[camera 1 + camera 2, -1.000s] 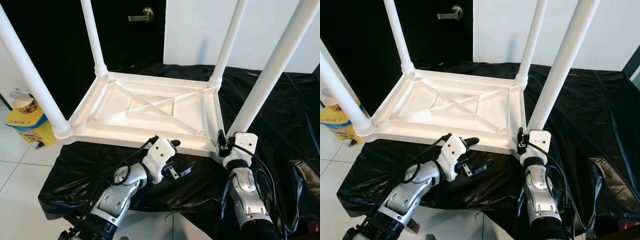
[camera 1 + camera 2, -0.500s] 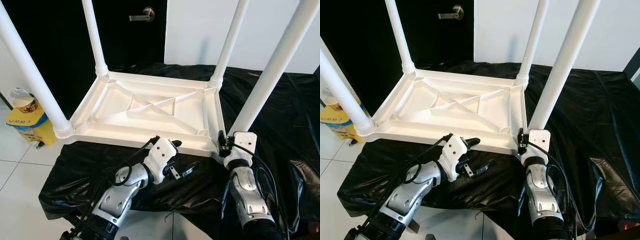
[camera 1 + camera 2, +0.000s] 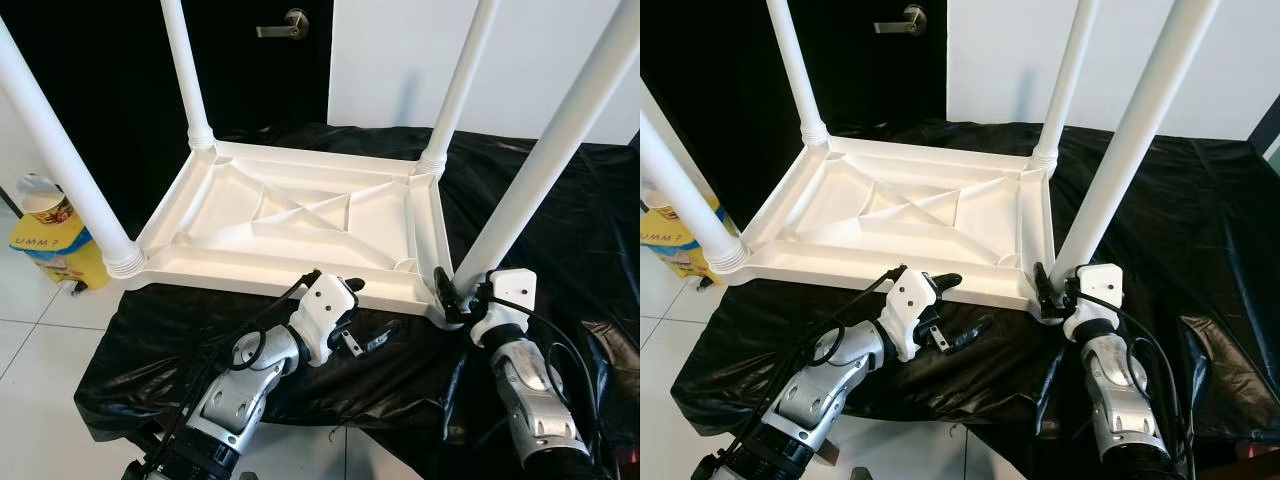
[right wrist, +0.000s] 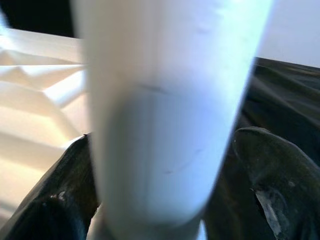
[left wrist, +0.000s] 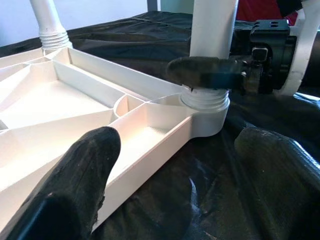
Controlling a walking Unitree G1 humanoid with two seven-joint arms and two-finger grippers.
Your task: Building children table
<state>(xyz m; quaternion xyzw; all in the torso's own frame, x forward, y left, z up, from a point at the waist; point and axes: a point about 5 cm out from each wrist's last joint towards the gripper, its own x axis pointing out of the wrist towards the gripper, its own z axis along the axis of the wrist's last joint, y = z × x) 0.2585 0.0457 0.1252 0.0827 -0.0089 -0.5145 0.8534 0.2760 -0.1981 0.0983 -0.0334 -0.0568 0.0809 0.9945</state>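
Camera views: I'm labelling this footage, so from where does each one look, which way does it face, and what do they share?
Left eye view: head camera, forward and down at the upturned white table on black sheet; both arms show.
Right eye view: same head, same scene.
Left wrist view: along the open left claw toward the near right leg.
Right wrist view: right claw around that leg.
Shared: the left wrist view and both eye views show the right claw at the leg's base.

light: bright, even | head views: sharp | right wrist: table leg (image 4: 165,115) blurred, probably too close
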